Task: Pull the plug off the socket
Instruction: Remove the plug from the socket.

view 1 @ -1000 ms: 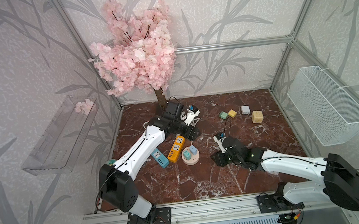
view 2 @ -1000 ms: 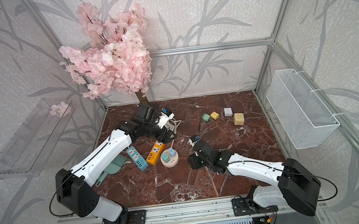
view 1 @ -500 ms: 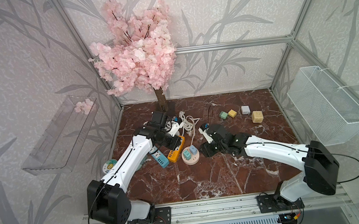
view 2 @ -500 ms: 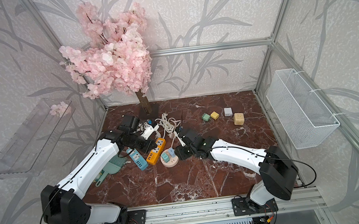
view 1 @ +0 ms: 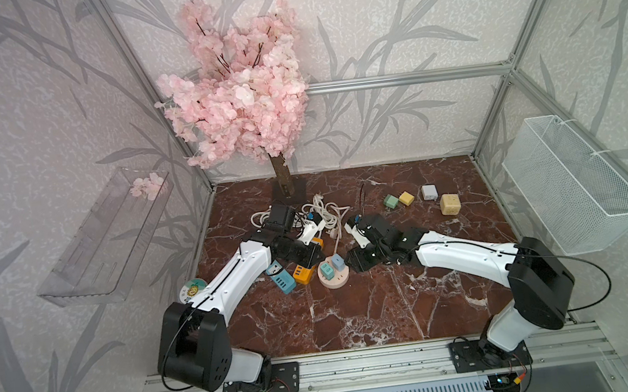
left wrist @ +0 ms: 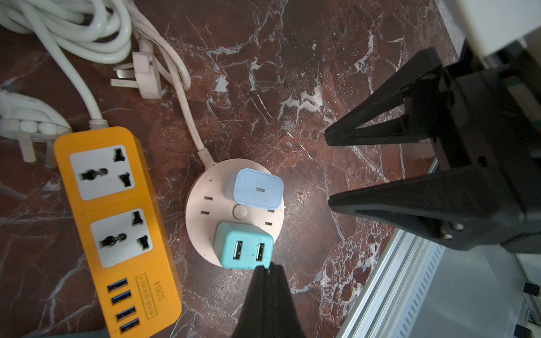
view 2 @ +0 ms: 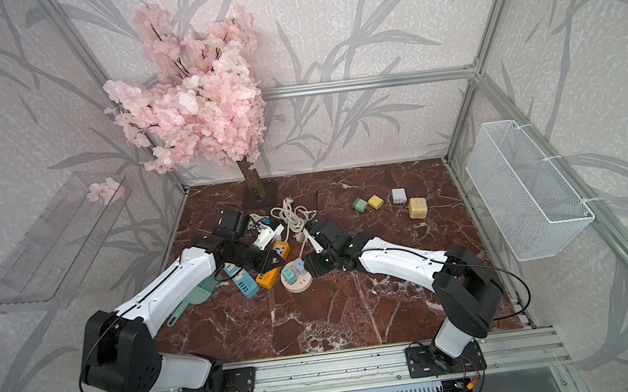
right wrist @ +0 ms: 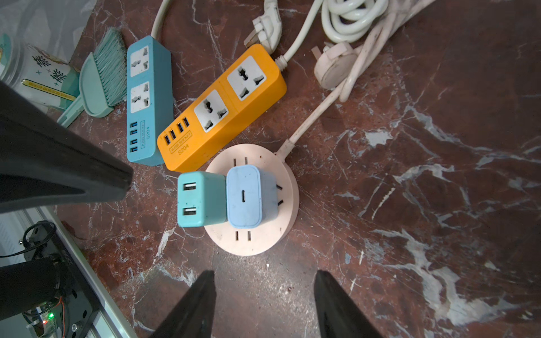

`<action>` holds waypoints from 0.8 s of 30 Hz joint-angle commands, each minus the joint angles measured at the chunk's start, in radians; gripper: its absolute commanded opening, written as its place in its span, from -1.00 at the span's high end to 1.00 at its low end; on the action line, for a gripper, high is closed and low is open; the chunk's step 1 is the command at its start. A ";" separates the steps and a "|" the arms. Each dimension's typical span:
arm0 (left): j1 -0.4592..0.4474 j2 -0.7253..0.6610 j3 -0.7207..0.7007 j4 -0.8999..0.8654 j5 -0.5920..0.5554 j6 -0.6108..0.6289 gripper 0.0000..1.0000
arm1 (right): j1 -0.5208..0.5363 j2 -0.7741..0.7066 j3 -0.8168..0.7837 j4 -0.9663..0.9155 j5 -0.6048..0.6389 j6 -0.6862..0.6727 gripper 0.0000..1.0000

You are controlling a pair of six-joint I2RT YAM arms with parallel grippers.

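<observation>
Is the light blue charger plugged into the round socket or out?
Plugged in: the light blue charger sits flush on the round socket, beside the teal charger.

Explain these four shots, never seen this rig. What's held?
Two robot arms sit at a marble table's front edge, each with a two-finger gripper. The top views come from two overhead cameras; the other two from cameras on the wrists. On the table: a round pink socket with a teal charger and a blue charger plugged in, an orange power strip, white cables. The left gripper is shut and empty, tips beside the teal charger. The right gripper is open, empty, facing the socket.
</observation>
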 commanded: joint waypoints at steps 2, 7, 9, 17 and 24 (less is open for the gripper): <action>0.006 0.037 -0.022 0.030 0.029 -0.010 1.00 | -0.002 0.025 0.048 0.002 -0.017 -0.009 -0.15; 0.012 0.071 -0.028 0.052 0.026 -0.016 1.00 | -0.002 0.034 0.064 -0.007 -0.014 -0.018 -0.15; 0.013 0.079 -0.029 0.050 0.027 -0.013 1.00 | -0.003 0.035 0.067 -0.010 -0.012 -0.019 -0.15; 0.020 0.090 -0.043 0.030 0.019 0.007 1.00 | -0.002 0.050 0.089 -0.020 -0.006 -0.024 -0.15; 0.021 0.129 -0.041 0.004 0.024 0.025 1.00 | 0.000 0.066 0.103 -0.020 -0.006 -0.025 -0.15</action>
